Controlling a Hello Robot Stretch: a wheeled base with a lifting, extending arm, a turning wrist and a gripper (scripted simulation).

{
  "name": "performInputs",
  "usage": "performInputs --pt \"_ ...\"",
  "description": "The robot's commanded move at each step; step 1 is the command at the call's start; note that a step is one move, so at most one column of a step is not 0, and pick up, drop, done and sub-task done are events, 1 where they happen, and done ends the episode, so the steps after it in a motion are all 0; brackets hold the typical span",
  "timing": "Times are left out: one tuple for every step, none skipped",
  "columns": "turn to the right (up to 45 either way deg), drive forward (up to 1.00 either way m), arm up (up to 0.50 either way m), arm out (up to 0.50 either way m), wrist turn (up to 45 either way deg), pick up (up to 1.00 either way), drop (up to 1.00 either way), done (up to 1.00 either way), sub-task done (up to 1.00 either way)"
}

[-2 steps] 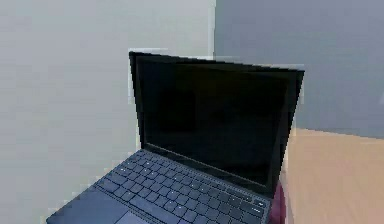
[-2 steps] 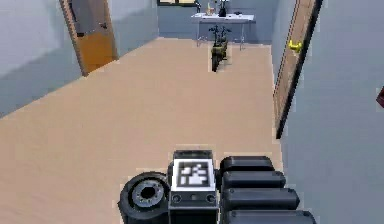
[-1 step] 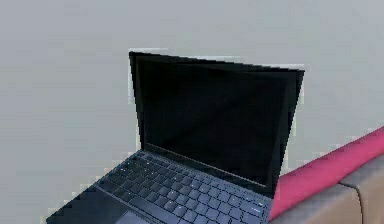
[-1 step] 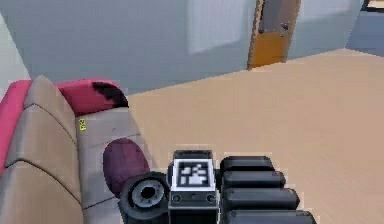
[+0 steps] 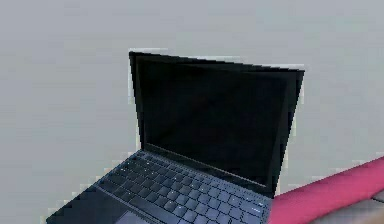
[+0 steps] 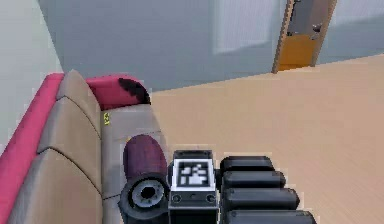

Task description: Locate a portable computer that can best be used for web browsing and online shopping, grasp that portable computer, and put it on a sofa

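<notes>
A black laptop (image 5: 190, 140) stands with its lid up close in the forward view, its screen dark and its keyboard running toward the bottom edge. A red sofa edge (image 5: 330, 195) crosses the corner beside it. In the arm side view the sofa (image 6: 70, 150), red with grey cushions, runs along the left. The arm's dark bar (image 6: 255, 185) lies low at the bottom, with a white marked square (image 6: 195, 172) at its end. The gripper's dark body (image 6: 147, 197) sits left of that square, against the sofa's seat. I cannot make out its far end, so I cannot tell whether it holds anything.
A dark red bolster cushion (image 6: 143, 155) lies on the sofa seat just past the gripper. A black patch (image 6: 132, 90) rests at the sofa's far end. Bare tan floor (image 6: 280, 110) spreads to the right, up to a grey wall with an orange door (image 6: 302, 35).
</notes>
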Motion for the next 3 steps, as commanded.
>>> performInputs --pt "0.0 0.00 0.00 0.48 0.0 0.00 0.00 0.00 0.00" --pt "0.0 0.00 0.00 0.00 39.0 0.00 0.00 0.00 0.00" --pt "0.0 0.00 -0.44 0.00 0.0 0.00 0.00 0.00 0.00"
